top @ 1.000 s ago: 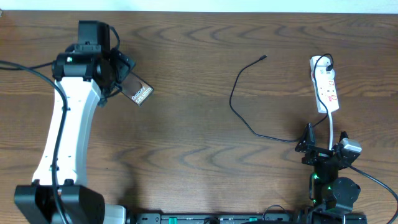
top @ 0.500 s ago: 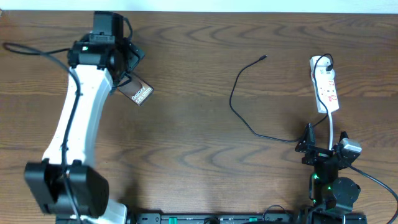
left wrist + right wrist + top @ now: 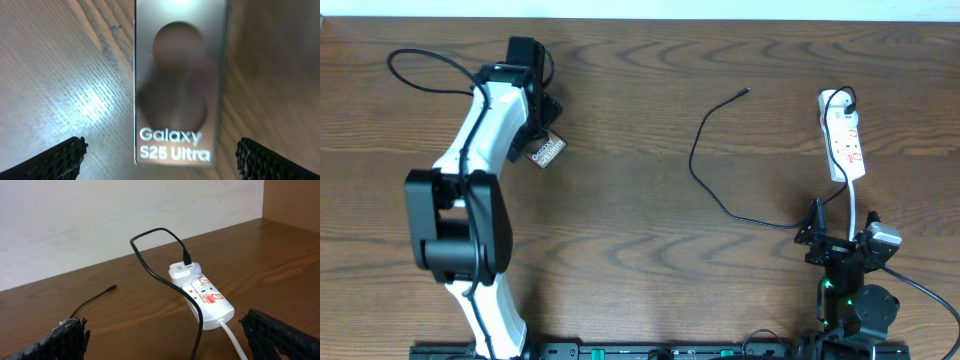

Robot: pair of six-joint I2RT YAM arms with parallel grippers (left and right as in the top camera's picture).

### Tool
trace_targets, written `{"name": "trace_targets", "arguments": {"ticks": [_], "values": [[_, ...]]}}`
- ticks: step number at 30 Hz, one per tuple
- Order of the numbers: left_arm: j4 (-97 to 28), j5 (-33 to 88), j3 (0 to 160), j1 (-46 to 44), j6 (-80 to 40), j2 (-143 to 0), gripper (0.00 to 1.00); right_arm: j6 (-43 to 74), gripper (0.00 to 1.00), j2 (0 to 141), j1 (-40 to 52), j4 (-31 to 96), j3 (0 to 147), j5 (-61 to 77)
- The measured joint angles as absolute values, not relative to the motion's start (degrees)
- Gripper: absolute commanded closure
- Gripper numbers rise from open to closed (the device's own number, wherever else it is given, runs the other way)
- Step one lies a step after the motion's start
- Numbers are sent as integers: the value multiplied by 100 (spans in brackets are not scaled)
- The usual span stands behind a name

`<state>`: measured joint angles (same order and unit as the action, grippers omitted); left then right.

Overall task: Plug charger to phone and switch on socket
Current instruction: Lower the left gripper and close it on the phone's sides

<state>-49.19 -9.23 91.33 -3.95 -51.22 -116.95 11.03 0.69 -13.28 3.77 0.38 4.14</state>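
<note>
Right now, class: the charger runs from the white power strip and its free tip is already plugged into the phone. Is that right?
Not quite. The charger does run from the white power strip, but its free tip lies bare on the table, well apart from the phone, as the overhead view shows.

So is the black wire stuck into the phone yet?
No, the charger's tip lies loose on the table, well apart from the phone.

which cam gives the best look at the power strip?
Right wrist: the power strip is close and angled, with its adapter and charger cable visible. Overhead shows it small, top-down. Left wrist: not in view.
</note>
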Motion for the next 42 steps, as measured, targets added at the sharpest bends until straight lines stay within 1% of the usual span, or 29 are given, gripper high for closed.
{"name": "trace_targets", "arguments": {"ticks": [7,14,24,34,42], "values": [[-4672,-937,9133,-392,-5124,-12204,2,1103,1,69,-1328,377,38,414],[-4340,-950,9133,-392,-5124,-12215,2,1103,1,69,-1328,377,38,414],[-4167,-1369,9133,-344,-5124,-12215,2,1103,1,69,-1328,377,38,414],[-3756,-1415,9133,-239,-5122,-12217,2,1103,1,69,-1328,377,38,414],[-3704,-1433,9133,-242,-5122,-12597,2,1103,1,69,-1328,377,38,414]]}}
